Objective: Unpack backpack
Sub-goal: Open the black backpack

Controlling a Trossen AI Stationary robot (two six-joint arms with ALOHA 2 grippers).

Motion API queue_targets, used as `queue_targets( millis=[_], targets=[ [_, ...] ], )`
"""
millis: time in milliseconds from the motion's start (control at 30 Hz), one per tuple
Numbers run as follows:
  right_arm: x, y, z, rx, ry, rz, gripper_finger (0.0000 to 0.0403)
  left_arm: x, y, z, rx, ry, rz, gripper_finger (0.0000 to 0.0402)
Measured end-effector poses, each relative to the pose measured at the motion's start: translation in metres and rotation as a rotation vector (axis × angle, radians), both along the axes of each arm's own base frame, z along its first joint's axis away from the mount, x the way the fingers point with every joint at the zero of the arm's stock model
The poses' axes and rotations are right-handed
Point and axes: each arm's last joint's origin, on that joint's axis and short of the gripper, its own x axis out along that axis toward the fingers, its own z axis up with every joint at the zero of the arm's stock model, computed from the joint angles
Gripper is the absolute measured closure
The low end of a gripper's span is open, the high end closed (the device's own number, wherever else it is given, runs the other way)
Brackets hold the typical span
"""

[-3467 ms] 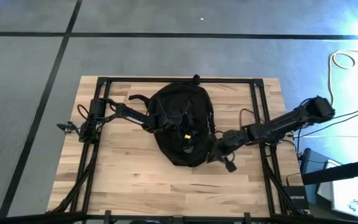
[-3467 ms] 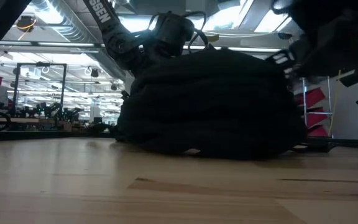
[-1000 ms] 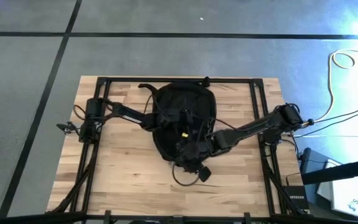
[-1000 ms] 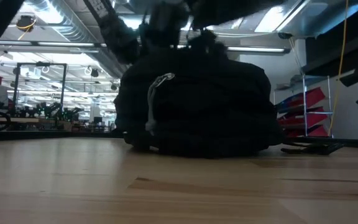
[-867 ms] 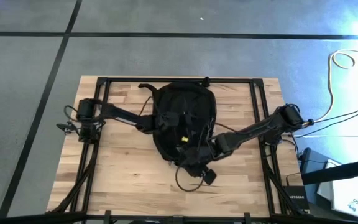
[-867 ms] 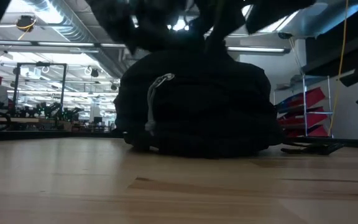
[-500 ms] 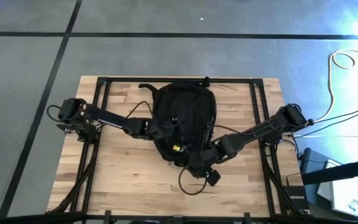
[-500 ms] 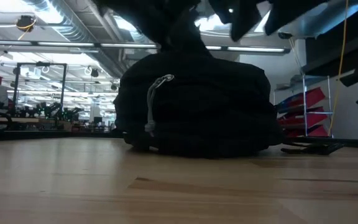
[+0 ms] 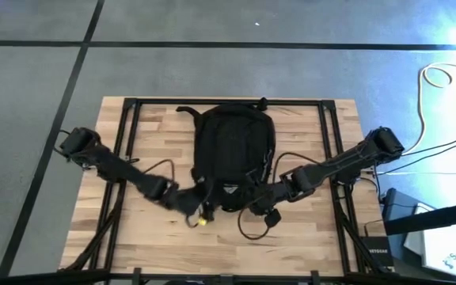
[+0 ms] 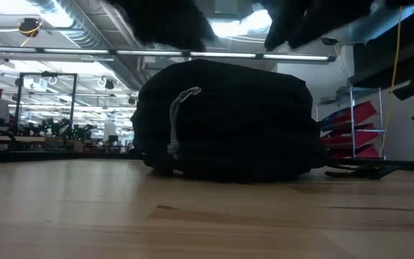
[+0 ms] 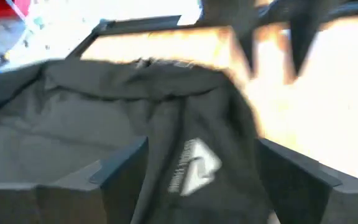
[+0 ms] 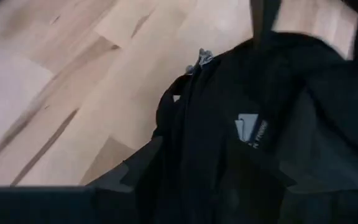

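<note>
Where 2 claws meet, 1 backpack (image 9: pixel 233 150).

You look straight down on the whole table (image 9: pixel 291 237) from overhead, level across its top from the low camera, and closely from both wrists; all four share the backpack (image 9: pixel 233 154).

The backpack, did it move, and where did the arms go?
The left arm slid along the backpack toward its near end. The left pincer is now by its near left corner, fingers apart, and the right pincer by its near right corner. The backpack turned and straightened early on; lately it lay unmoved, still closed.
</note>
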Motion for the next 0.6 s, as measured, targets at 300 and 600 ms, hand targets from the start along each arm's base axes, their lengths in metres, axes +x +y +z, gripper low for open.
queue_targets(
  millis=[300,600],
  targets=[
    [0.018,-0.024,-0.016,0.09,-0.16,-0.065,0.0247,-0.029,-0.033,-0.017,-0.239,0.095,0.005,0.0128],
    [0.013,-0.03,-0.034,0.227,-0.043,-0.041,0.0247,-0.021,-0.057,-0.027,-0.569,0.016,-0.015,0.0128]
  ],
)
